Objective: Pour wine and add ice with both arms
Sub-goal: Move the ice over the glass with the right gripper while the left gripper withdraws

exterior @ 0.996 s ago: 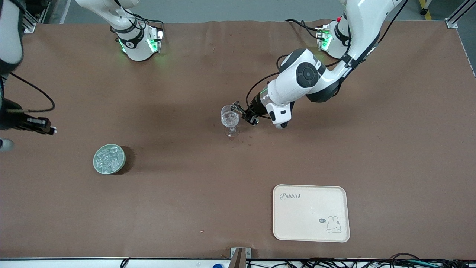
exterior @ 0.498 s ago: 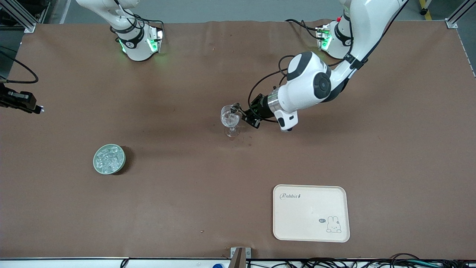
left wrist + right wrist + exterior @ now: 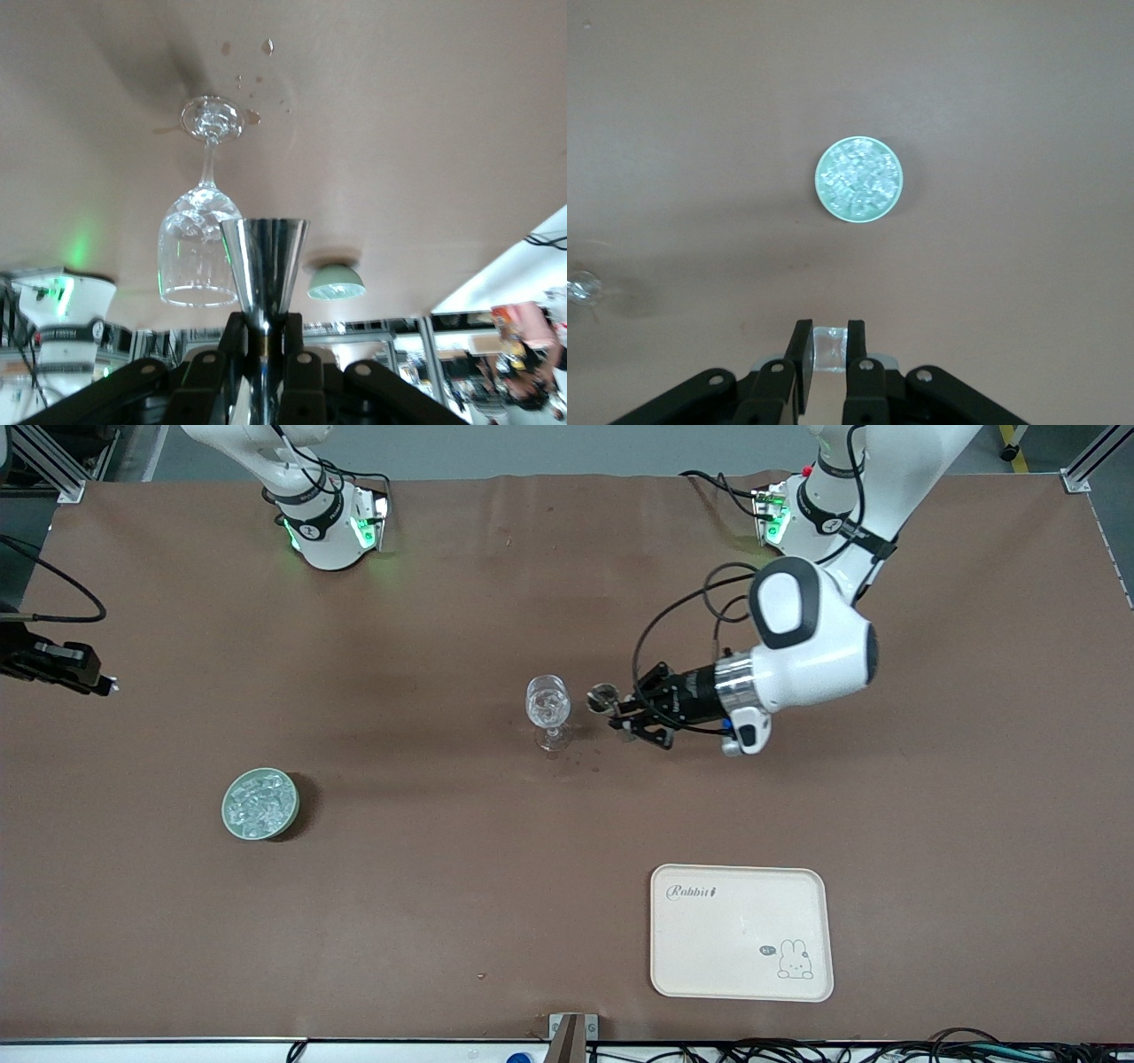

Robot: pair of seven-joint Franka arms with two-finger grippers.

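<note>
A clear stemmed glass [image 3: 549, 707] stands mid-table with glinting clear contents; it also shows in the left wrist view [image 3: 199, 239]. My left gripper [image 3: 631, 710] is shut on a steel jigger [image 3: 603, 696], held level beside the glass toward the left arm's end. In the left wrist view the fingers clamp the jigger's [image 3: 264, 261] waist. The pale green bowl [image 3: 226, 815] holds the ice [image 3: 260, 804]. My right gripper [image 3: 89, 677] hangs high over the table at the right arm's end, shut on one ice cube [image 3: 829, 347]. The bowl [image 3: 819, 181] lies below it.
A cream tray [image 3: 741, 932] with a rabbit drawing lies near the front camera toward the left arm's end. Small wet spots [image 3: 589, 757] mark the cloth by the glass's foot. The arm bases [image 3: 328, 522] stand along the table's edge farthest from the camera.
My left gripper has drawn the jigger back from the glass's rim toward the left arm's end and levelled it. My right gripper rose higher over the table, farther from the bowl.
</note>
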